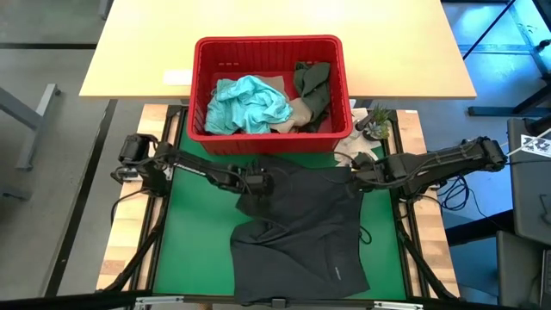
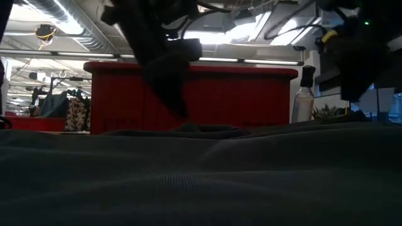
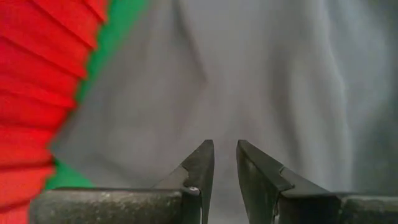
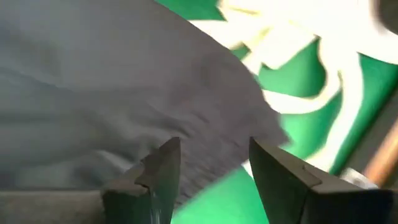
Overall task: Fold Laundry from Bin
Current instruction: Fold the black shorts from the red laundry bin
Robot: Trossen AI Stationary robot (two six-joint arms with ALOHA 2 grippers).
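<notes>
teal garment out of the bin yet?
No, the teal garment lies inside the red bin; the dark garment is on the mat.

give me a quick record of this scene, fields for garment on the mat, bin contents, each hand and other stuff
garment on mat: dark grey garment spread on the green mat, partly rumpled
bin: red bin at the mat's far edge, holding a teal garment, an olive garment and a beige garment
left hand: left hand at the dark garment's far left corner, fingers slightly apart, nothing between them
right hand: right hand at its far right corner, fingers apart over the cloth edge
other: small plant, white cloth, spray bottle
</notes>
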